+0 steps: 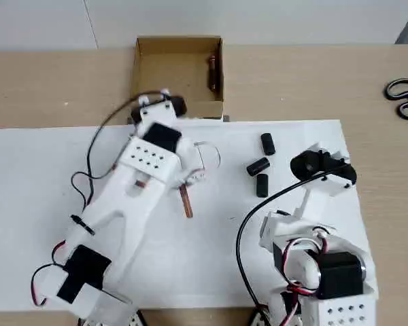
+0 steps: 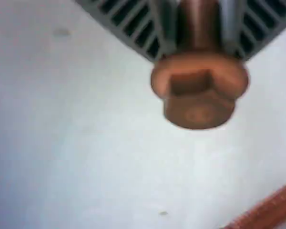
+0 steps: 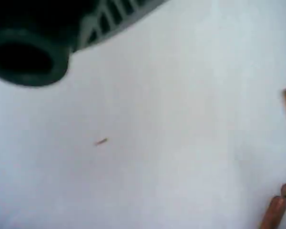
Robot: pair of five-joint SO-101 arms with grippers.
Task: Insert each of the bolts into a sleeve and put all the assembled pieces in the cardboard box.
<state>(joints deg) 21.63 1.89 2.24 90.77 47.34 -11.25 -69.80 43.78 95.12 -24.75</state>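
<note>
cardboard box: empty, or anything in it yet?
Not empty. The brown cardboard box holds one copper-coloured bolt lying along its right-hand wall in the high view. Cannot tell if it is sleeved.

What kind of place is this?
Probably a robotics lab or hobby bench: two small robot arms at a wooden table partly under white paper, with black sleeves, copper bolts and a cardboard box.

Four sleeves (image 1: 267, 143) (image 1: 258, 166) (image 1: 262, 185) (image 3: 24, 57), five bolts (image 1: 185, 202) (image 1: 212, 68) (image 2: 199, 90) — one cardboard box (image 1: 173, 75), one scissors (image 1: 404, 97).
</note>
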